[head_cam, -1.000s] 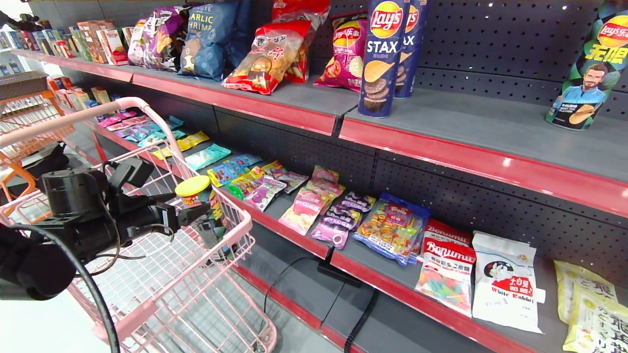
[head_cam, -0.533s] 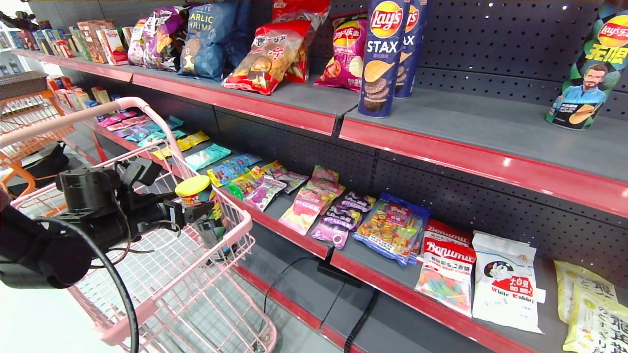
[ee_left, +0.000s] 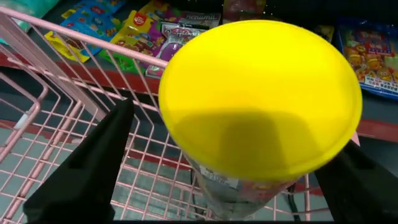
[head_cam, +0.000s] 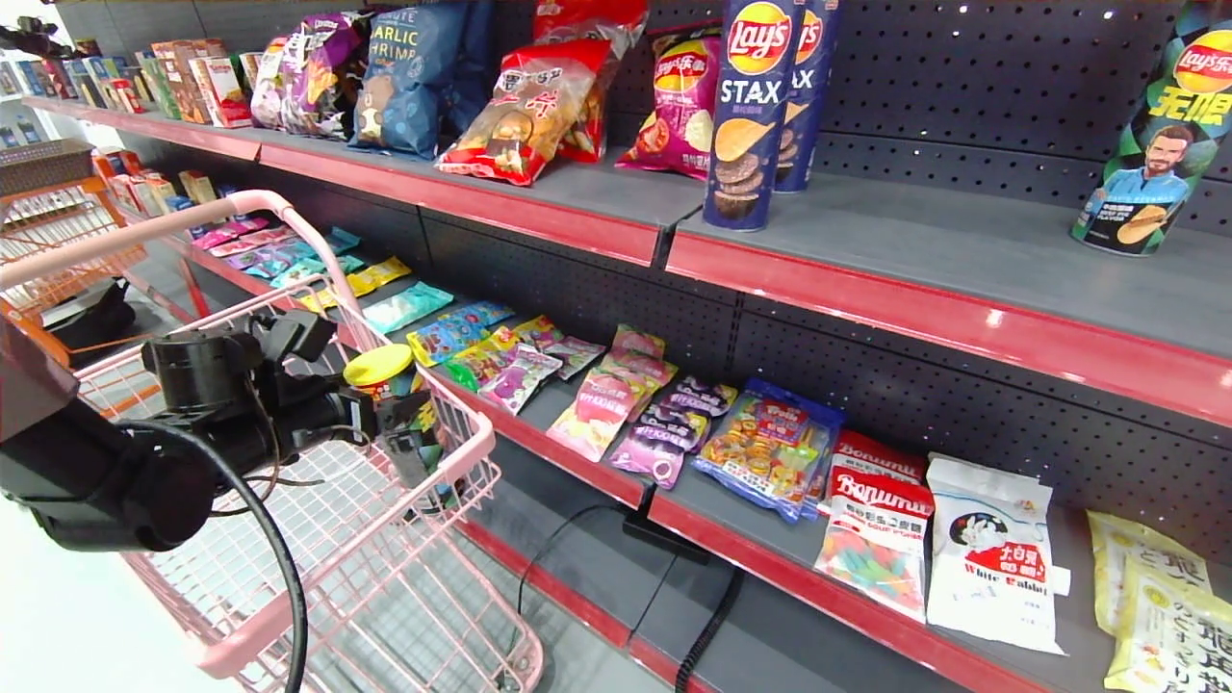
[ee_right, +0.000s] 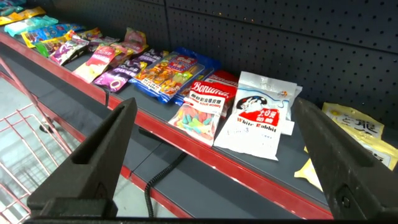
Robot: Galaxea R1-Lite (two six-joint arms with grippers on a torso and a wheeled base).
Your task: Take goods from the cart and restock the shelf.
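**Your left claw brackets the yellow-lidded can inside the pink cart; nothing is gripped yet.**

Your left claw point(head_cam: 399, 409) reaches over the pink cart point(head_cam: 478, 430) and sits at the cart's corner nearest the shelf point(head_cam: 568, 462). Its fingers are spread on either side of the yellow-lidded can point(ee_left: 261, 93). The can stands upright inside the cart, against that same corner. In the left wrist view one finger point(ee_left: 93, 168) stands clearly apart from the can, with cart wire visible between them, so the claw is released. Just beyond the cart's rim, candy bags point(head_cam: 597, 404) lie flat on the shelf's lower tier. Your right claw point(ee_right: 212, 106) hangs well apart from the cart, spread wide and holding nothing, facing that tier and a white candy bag point(ee_right: 261, 115).
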